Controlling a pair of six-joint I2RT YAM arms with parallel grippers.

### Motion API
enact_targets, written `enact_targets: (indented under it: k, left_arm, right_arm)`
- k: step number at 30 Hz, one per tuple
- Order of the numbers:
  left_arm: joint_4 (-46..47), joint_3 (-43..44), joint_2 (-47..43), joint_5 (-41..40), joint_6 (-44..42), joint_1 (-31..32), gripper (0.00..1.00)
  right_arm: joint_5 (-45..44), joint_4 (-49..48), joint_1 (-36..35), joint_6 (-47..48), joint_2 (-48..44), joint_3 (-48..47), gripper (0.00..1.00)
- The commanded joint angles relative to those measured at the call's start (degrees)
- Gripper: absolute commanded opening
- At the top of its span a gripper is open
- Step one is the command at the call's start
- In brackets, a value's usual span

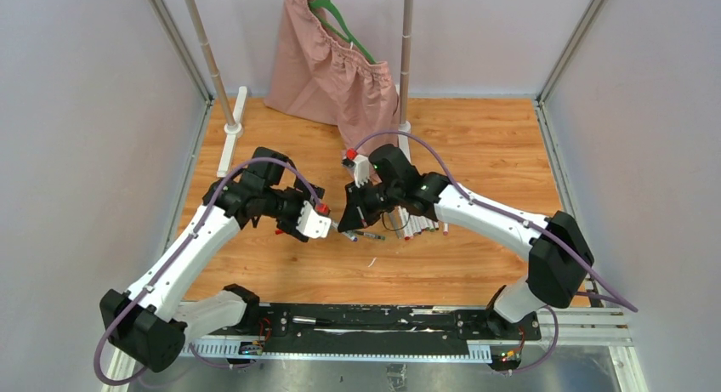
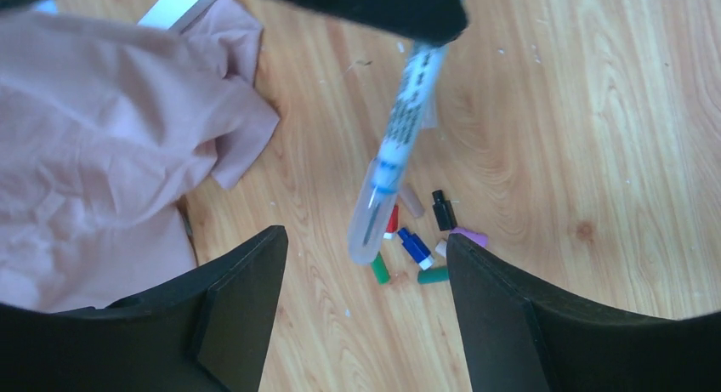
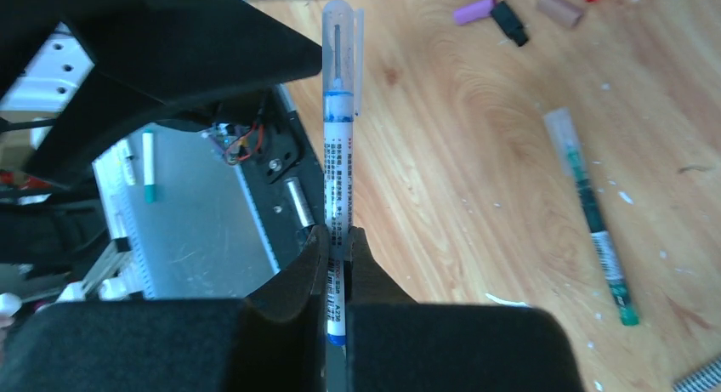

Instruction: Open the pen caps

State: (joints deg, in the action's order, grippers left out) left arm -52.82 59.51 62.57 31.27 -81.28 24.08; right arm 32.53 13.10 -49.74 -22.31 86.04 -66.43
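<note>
Caps (image 2: 415,247), stubby plastic cylinders, litter grainy wood (image 2: 595,111) beneath a slim pen (image 2: 401,133).

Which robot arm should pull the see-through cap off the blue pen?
Left. The left end effector is open with the clear cap pointing into it; the right end effector grips the pen barrel.

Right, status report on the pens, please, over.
Right gripper shut on blue pen, clear cap on. Left gripper open, facing the cap. Loose caps on table below, nothing blocking.
</note>
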Motion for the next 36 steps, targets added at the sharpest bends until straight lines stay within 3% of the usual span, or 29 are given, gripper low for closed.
enact_targets:
  k: [1,13,20,23,24,25,26,27,30,33,36]
  left_arm:
    - [-1.76,-2.22,-2.75,-3.06,-8.60,2.74,0.74]
    - [-1.83,-4.07,-2.90,-7.86,-10.74,6.59,0.50]
    - [-1.76,-5.24,-2.22,-10.78,-11.72,7.04,0.24]
    - [-1.73,-5.09,-2.22,-10.75,-11.67,7.04,0.08]
    - [-1.68,-4.73,-2.14,-10.74,-11.51,7.04,0.02]
    - [-1.68,-4.30,-2.05,-10.66,-11.29,7.04,0.00]
    - [-1.68,-3.77,-1.92,-10.57,-10.83,7.04,0.00]
    - [-1.67,-3.22,-1.72,-10.46,-10.28,7.04,0.00]
    - [-1.67,-1.87,-1.19,-10.40,-9.21,7.04,0.00]
    - [-1.70,-1.20,-0.73,-10.76,-8.47,7.12,0.00]
    - [-1.66,-0.20,-0.05,-11.68,-7.00,7.12,0.00]
  right_arm:
    - [7.35,2.76,0.52,-2.96,2.29,-2.86,0.00]
    - [10.12,-1.19,0.60,-6.46,4.73,-3.61,0.00]
    - [10.13,-5.03,1.37,-8.72,4.20,-1.59,0.00]
    - [10.84,-7.56,1.40,-10.07,4.63,-0.68,0.00]
    - [10.83,-8.32,1.35,-10.67,4.77,-0.29,0.02]
    - [10.80,-8.87,1.35,-11.42,5.24,-0.07,0.10]
    - [10.86,-9.54,1.31,-12.16,5.77,0.09,0.24]
    - [10.80,-10.61,1.28,-13.14,6.33,0.22,0.30]
    - [10.50,-12.62,0.89,-14.81,8.35,-0.04,0.36]
    - [10.79,-16.80,0.78,-17.07,9.57,-0.10,0.31]
    - [10.62,-17.76,0.53,-17.68,9.65,-0.01,0.12]
